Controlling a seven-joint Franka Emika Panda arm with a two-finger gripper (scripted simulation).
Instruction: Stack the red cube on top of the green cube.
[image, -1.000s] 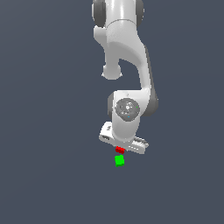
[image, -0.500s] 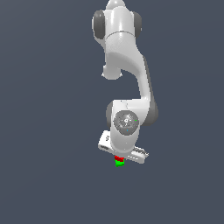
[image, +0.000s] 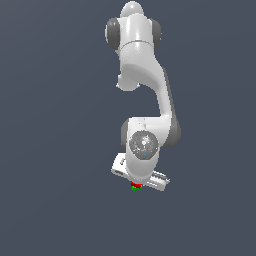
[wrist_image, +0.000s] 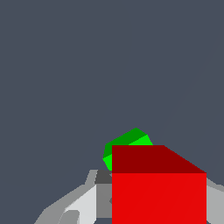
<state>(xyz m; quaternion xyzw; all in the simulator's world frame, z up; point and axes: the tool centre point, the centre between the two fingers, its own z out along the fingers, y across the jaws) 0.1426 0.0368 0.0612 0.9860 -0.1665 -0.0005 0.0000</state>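
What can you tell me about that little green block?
The green cube is a tiny, plain, bright green block with flat, unmarked faces. In the wrist view only its top and one side show; the red cube, held in the tool, hides the rest. It sits turned at an angle to the red one. In the exterior view it is a green sliver directly beneath the red. Whether the two touch cannot be told.

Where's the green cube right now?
In the exterior view, the green cube sits low, just under the red cube held in the gripper.
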